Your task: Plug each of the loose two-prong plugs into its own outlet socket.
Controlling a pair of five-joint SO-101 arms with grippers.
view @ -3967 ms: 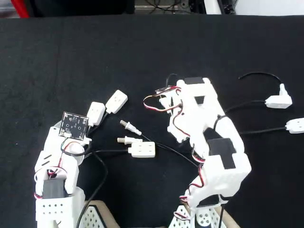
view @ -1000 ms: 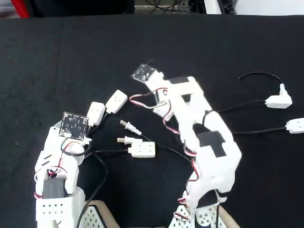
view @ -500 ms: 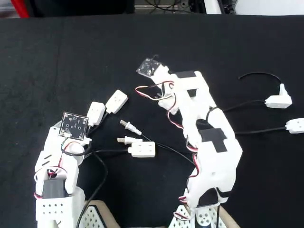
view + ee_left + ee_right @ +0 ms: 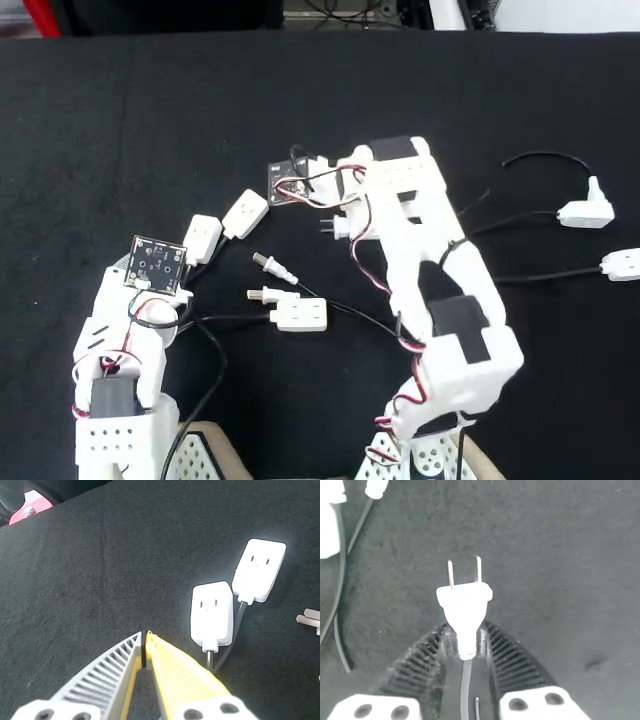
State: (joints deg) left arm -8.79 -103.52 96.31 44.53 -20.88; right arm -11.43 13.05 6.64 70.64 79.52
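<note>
My right gripper [image 4: 465,642] is shut on a white two-prong plug [image 4: 465,599], held by its neck with the prongs sticking out ahead. Seen from the high view this plug [image 4: 334,226] hangs mid-table with its prongs pointing left, towards two white outlet sockets [image 4: 245,213] [image 4: 203,238]. My left gripper [image 4: 145,636] is shut on nothing, just short of those sockets [image 4: 212,612] [image 4: 259,570]. A loose plug [image 4: 272,267] lies between the arms. Another plug [image 4: 262,295] lies against a white block [image 4: 300,315].
Black cables run across the black cloth [image 4: 120,120] between the arms. At the right edge lie a white plug piece [image 4: 586,212] and another white block [image 4: 622,263], each on a black cable. The far third of the table is bare cloth.
The right arm stretched out towards the far middle, then drew back and turned its wrist, so the held plug now shows with prongs pointing left. The left arm has stayed still.
</note>
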